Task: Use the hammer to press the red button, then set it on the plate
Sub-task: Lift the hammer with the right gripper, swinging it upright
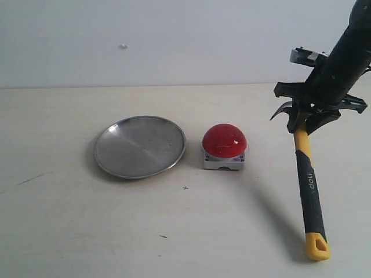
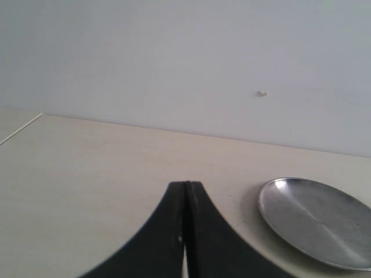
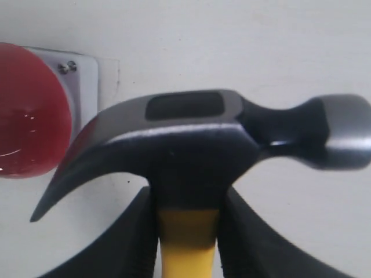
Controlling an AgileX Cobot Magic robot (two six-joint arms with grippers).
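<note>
Right claw (image 1: 306, 117): you had it clamped on the hammer (image 1: 308, 185) just under the head, with the handle slanting down toward the worktop (image 1: 58, 231).
Left claw (image 2: 185, 231): clenched, empty.
Risk, slip: with so high a grip, the long handle could pivot or drag.
Risk, contact: the forked end faced the red button (image 1: 224, 141) and might skid off the dome.
Button vs claw: near, lower, leftward in the exterior view, apart.
Plate (image 1: 139, 146): just beyond the button.

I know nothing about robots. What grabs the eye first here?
A glossy red button sits in the middle, with a silver plate just to its left in the exterior view. On the right, the right gripper clamps a yellow-and-black hammer just below its head, handle slanting down.
</note>
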